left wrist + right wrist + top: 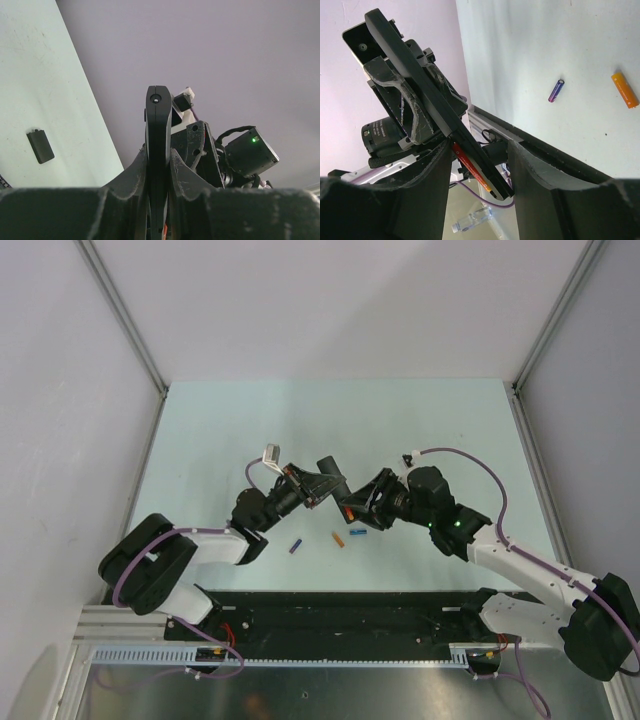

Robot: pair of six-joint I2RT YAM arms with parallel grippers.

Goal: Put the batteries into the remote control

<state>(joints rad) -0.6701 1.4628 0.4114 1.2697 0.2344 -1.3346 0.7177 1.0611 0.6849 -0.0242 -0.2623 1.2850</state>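
Left gripper (pixel 159 167) is clamped on the remote control (pixel 158 120), a slim black bar held clear of the pale green table (pixel 300 420). In the left wrist view the bar stands on edge between the two fingers.

Right gripper (pixel 481 167) faces it from the other side. Its jaws stand apart, straddling the lower end of the bar, with a gap on one side at least, so it is grasping nothing.

Between those fingers, the right wrist view shows the recess in the face of the remote control. An orange-red battery (pixel 470 164) lies along it and looks seated, though its far end is partly hidden.

Outward on the table, just below the two grippers in the top view, a second orange battery (pixel 625 90) lies loose. A purple-blue cylinder (pixel 556 90) rests near it, and a small blue cylinder (pixel 357 533) sits on its other side. A dark grey piece (pixel 40 146), possibly the cover, lies flat and well apart.

By my reading the job is about half done: one cell appears loaded, the other must be fetched and pressed in.
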